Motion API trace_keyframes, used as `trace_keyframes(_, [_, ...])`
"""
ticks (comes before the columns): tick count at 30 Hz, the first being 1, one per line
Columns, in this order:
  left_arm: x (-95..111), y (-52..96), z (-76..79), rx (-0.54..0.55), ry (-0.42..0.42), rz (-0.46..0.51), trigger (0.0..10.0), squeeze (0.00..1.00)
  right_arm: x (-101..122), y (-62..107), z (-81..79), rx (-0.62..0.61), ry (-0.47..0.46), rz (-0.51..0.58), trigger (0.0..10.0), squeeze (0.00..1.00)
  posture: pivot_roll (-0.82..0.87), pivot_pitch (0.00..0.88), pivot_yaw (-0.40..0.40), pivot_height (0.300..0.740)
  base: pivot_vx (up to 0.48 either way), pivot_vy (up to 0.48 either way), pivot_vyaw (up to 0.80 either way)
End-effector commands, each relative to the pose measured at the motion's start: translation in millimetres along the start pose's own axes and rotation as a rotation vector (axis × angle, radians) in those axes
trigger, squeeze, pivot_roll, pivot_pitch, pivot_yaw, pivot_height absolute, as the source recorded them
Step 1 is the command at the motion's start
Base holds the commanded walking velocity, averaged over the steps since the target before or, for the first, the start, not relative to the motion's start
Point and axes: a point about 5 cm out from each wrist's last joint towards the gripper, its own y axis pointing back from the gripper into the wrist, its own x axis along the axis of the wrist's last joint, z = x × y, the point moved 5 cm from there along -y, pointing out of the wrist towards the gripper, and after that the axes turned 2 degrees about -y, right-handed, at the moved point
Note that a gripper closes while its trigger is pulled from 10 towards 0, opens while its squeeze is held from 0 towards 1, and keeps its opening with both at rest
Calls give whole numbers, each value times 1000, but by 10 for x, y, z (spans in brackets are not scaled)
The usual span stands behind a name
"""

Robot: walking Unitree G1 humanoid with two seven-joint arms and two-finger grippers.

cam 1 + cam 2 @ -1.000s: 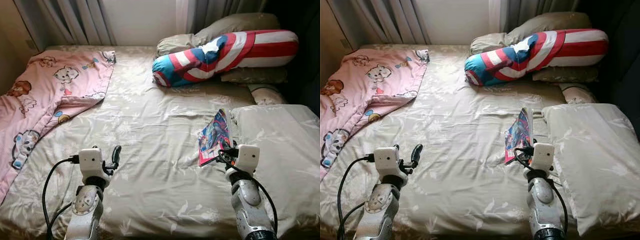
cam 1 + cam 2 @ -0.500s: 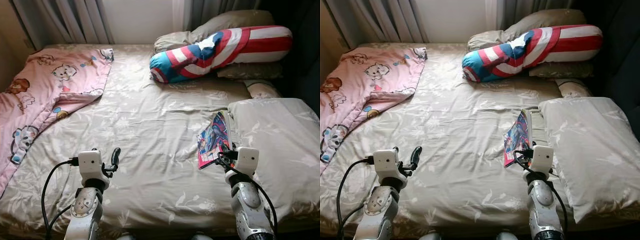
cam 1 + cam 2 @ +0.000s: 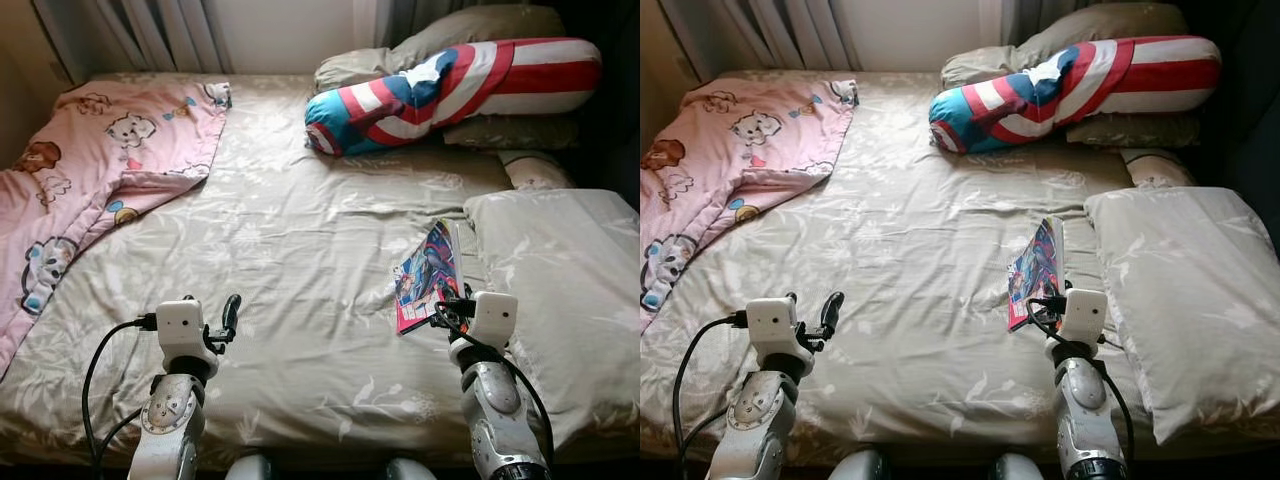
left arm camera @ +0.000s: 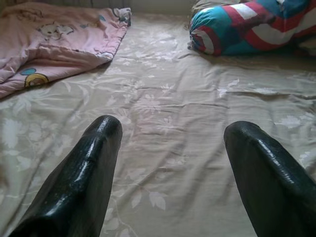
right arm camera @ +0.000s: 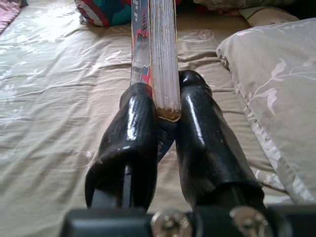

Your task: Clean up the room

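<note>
A colourful comic book [image 3: 428, 277] is held on edge over the beige bed sheet [image 3: 300, 230], beside a beige pillow [image 3: 560, 290]. My right gripper [image 5: 165, 106] is shut on the book's [image 5: 155, 49] lower edge, one black finger [image 5: 131, 131] on each side. My left gripper [image 4: 170, 131] hovers open over the sheet near the bed's front left, nothing between its fingers [image 4: 89, 168]. A pink cartoon blanket [image 3: 90, 170] lies rumpled at the far left. A red, white and blue bolster [image 3: 450, 90] rests at the head of the bed.
More beige pillows [image 3: 470, 35] are stacked behind the bolster. Curtains [image 3: 150, 30] hang along the wall behind the bed. The bed's front edge [image 3: 320, 440] runs just ahead of my arms, with two pale rounded shapes [image 3: 250, 467] below it.
The whole view has shifted: the camera drew back and more of the bed's front edge shows. Both arms keep their pose, the right gripper still shut on the book.
</note>
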Motion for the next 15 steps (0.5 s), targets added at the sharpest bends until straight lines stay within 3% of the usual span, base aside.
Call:
trace_keyframes(1, [-9,19,-6,-6,-8,-9,10000,0,96,-28,-5,0,0,43,10000,0,-32,109,-1,669,0,0,0])
trace_keyframes(9, [-5,11,8,-8,-10,-10,10000,0,45,-47,-22,-2,33,10,10000,0,-31,130,-2,669,0,0,0])
trace_keyframes(15, [-8,24,2,-9,-12,-12,10000,0,96,-47,-59,7,15,43,10000,0,-27,137,1,652,0,0,0])
